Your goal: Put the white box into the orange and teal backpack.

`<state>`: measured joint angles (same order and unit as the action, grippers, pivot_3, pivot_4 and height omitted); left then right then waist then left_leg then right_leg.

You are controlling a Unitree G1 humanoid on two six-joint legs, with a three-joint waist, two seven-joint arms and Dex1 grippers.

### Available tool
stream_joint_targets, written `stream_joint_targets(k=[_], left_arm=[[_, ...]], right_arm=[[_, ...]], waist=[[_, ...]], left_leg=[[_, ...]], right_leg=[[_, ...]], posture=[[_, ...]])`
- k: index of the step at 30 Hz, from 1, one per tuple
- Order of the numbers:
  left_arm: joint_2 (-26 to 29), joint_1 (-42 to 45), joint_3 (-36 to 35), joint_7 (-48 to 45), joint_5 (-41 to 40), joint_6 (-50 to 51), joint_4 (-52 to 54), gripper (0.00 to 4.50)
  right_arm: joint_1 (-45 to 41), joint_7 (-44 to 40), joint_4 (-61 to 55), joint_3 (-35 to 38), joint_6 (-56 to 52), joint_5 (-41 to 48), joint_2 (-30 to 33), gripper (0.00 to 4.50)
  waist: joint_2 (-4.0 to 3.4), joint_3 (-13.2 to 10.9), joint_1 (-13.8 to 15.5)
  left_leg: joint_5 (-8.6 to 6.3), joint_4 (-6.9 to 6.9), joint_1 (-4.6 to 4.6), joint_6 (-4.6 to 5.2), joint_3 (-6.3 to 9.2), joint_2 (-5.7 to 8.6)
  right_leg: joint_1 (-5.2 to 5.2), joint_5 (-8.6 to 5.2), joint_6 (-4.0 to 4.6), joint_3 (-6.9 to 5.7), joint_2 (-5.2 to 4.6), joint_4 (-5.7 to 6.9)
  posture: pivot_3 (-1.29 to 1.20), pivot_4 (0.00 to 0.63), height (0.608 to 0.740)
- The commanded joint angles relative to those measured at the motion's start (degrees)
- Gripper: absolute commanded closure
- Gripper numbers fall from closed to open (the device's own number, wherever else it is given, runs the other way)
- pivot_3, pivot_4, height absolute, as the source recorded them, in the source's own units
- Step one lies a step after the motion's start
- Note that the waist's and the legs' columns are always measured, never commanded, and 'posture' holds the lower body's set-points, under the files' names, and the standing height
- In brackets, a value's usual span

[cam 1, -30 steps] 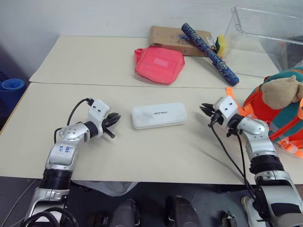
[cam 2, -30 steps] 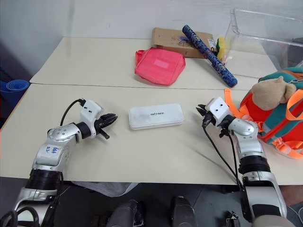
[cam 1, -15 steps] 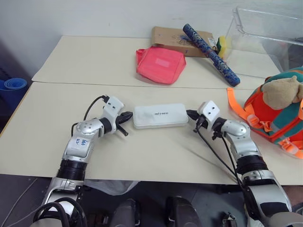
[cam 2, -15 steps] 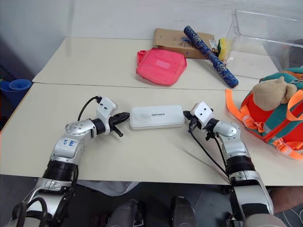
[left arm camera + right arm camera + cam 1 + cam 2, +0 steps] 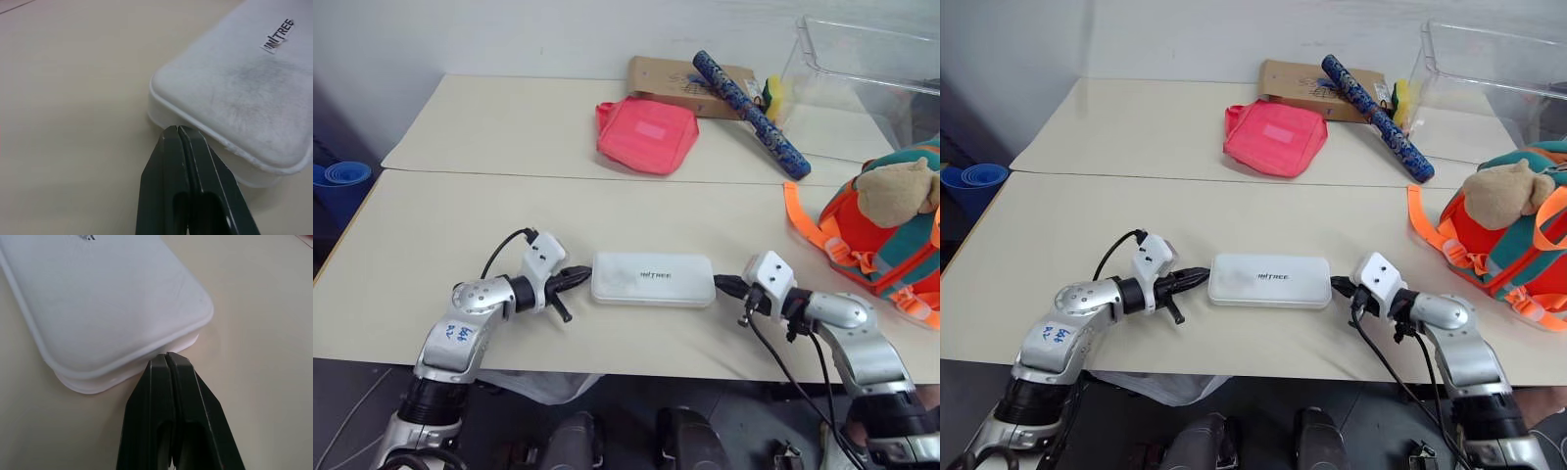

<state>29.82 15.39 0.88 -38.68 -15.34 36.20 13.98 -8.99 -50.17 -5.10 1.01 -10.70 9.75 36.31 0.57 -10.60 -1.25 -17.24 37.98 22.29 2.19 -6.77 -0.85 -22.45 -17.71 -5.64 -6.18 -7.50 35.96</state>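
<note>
Two grippers press on the box (image 5: 653, 280) from its short ends: the left gripper (image 5: 579, 277) touches the left end, the right gripper (image 5: 722, 286) the right end, each with its black fingers shut together and nothing between them. The wrist views show each closed tip against the box's rim. The box lies flat on the table (image 5: 431, 225) near the front edge, roughly midway along it, lettering up. The backpack (image 5: 881, 220) sits at the right edge, well apart from the box, cut off by the frame; whether its opening is unzipped cannot be told. Bare table lies between box and backpack, crossed only by the right arm with its gripper and cable, and an orange strap (image 5: 808, 235). Toward the back edge rest a pink pouch (image 5: 644, 135), a cardboard box (image 5: 680, 83) and a patterned roll (image 5: 751, 113). At the back right corner stands a clear bin (image 5: 862, 64), partly out of frame, its contents unclear.
</note>
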Motion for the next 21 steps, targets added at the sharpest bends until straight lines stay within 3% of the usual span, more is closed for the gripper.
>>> stream_joint_targets(k=[1, 3, 5, 6, 10, 15, 21], left_arm=[[1.08, -0.13, -6.69, 1.21, -5.87, 9.06, 2.76, 4.1], [2.23, 1.19, -10.12, 0.28, -10.81, 17.96, 1.41, 3.66], [4.45, 5.33, -12.23, 1.85, -13.68, 39.31, -1.67, 3.06], [6.0, 6.75, -11.71, -0.36, -16.54, 44.8, -3.02, 2.78], [3.76, 15.27, -16.07, -2.27, -22.26, 55.07, -12.66, 1.55], [0.17, 21.58, -15.03, -0.59, -24.05, 56.3, -24.03, 0.03], [-5.41, 26.47, -14.06, 3.08, -22.91, 56.18, -29.18, 0.03]], right_arm=[[2.45, 0.5, -2.04, 3.31, 1.06, 0.08, 2.77, 4.5], [3.01, 0.86, -1.19, 3.87, 2.06, -0.28, 3.68, 4.5], [2.79, 0.92, -0.7, 3.85, 2.37, -0.24, 4.1, 4.5], [2.52, 0.82, -0.35, 3.64, 2.98, -0.47, 4.41, 4.5], [0.77, -0.52, 1.83, 2.5, 5.97, -1.45, 5.33, 4.5], [-3.57, -1.6, 5.77, -0.18, 8.25, -3.79, 5.43, 4.5], [-6.69, -2.46, 7.5, -2.79, 8.94, -4.66, 4.51, 4.5]], waist=[[0.0, 0.0, 0.08], [0.0, 0.0, 0.15], [0.01, 0.0, 0.27], [0.04, -0.02, 0.41], [0.01, -0.01, 0.83], [0.07, -0.04, 1.24], [0.07, -0.03, 1.39]], left_leg=[[-0.01, 0.0, 0.0, 0.02, 0.0, 0.0], [-0.01, 0.0, 0.0, 0.03, 0.0, 0.0], [-0.01, 0.01, -0.01, 0.03, 0.0, 0.0], [0.0, 0.02, -0.01, 0.04, 0.0, 0.0], [0.0, 0.02, -0.09, 0.02, -0.04, 0.03], [0.01, 0.11, -0.05, 0.03, -0.04, 0.04], [0.02, 0.14, -0.04, 0.04, -0.03, 0.07]], right_leg=[[0.0, 0.0, 0.0, 0.0, 0.0, 0.0], [0.0, 0.0, 0.0, 0.0, -0.01, 0.0], [0.0, 0.0, 0.0, -0.01, 0.0, 0.02], [0.01, 0.0, 0.0, -0.01, 0.02, 0.03], [0.01, -0.01, -0.02, 0.04, 0.05, 0.07], [0.02, -0.01, -0.02, 0.03, 0.06, 0.08], [0.05, -0.01, -0.02, 0.04, 0.05, 0.09]], posture=[[0.0, 0.15, 0.74], [0.0, 0.15, 0.74], [0.0, 0.15, 0.74], [0.0, 0.15, 0.74], [0.0, 0.15, 0.74], [0.0, 0.15, 0.74], [0.0, 0.15, 0.74]])
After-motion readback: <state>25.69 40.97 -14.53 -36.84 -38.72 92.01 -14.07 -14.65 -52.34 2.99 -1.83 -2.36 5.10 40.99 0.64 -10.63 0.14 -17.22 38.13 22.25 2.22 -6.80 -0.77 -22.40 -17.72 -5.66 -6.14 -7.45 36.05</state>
